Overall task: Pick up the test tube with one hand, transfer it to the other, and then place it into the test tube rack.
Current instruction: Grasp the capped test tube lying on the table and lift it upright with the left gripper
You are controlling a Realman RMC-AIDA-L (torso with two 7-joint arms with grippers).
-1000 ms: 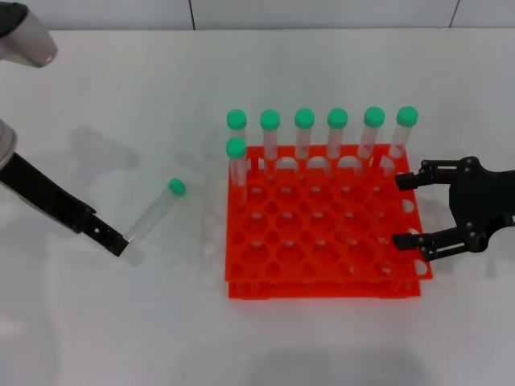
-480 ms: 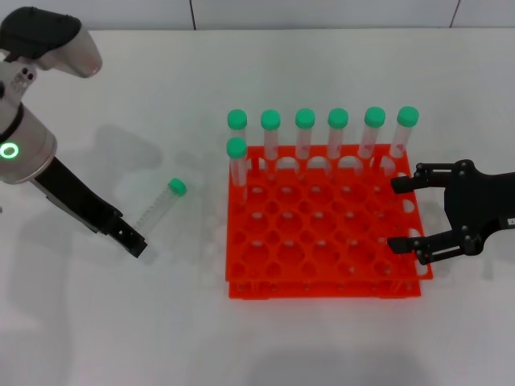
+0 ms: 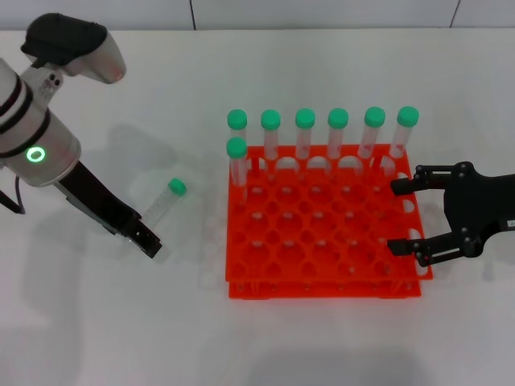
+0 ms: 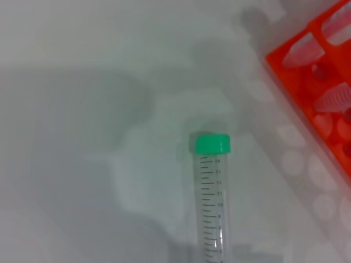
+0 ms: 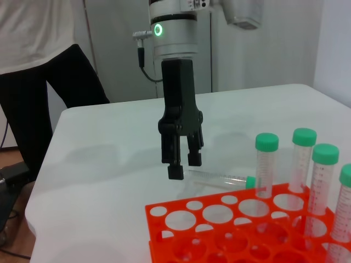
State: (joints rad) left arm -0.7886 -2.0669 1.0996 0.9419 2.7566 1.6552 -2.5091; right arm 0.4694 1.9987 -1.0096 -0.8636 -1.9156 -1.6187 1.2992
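While the test tube (image 3: 162, 203) lies on the worktop (image 3: 121, 322), the left gripper (image 3: 150, 244) is held over its base, fingers parted; the right gripper (image 3: 405, 217) is spread beside the test tube rack (image 3: 322, 233).

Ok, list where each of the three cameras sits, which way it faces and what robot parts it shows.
Head view: on the robot's head, looking down at the table; shows the left gripper near the lying test tube, and the open right gripper over the test tube rack.
Left wrist view: on the left arm, facing down at the tube; no fingers show.
Right wrist view: on the right arm, facing across the rack at the left gripper.
Shared: all three show the tube and rack.
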